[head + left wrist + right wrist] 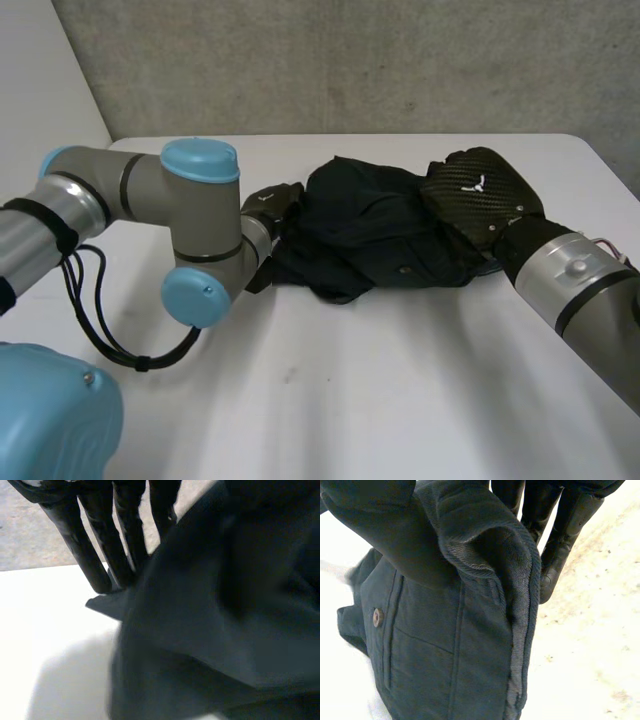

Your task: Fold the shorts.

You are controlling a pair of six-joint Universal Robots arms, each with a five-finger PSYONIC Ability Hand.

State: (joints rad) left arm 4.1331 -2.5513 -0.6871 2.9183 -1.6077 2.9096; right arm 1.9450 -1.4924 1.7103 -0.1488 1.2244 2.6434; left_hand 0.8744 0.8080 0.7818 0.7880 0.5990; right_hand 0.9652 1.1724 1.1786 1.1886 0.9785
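The dark shorts (370,235) lie bunched in a heap at the middle of the white table (400,390). My left hand (268,203) is at the heap's left edge. In its wrist view its fingers (100,550) reach out straight to a corner of the shorts (225,610), and the cloth rises in front of them. My right hand (480,190) rests on the heap's right end. In the right wrist view the waistband of the shorts (445,630) hangs from that hand (570,525), lifted, with a button (378,617) on the pocket side.
A grey wall stands behind the table's far edge. Bare table runs in front of the shorts and to both sides. My left arm's elbow (200,230) is low over the table, left of the heap.
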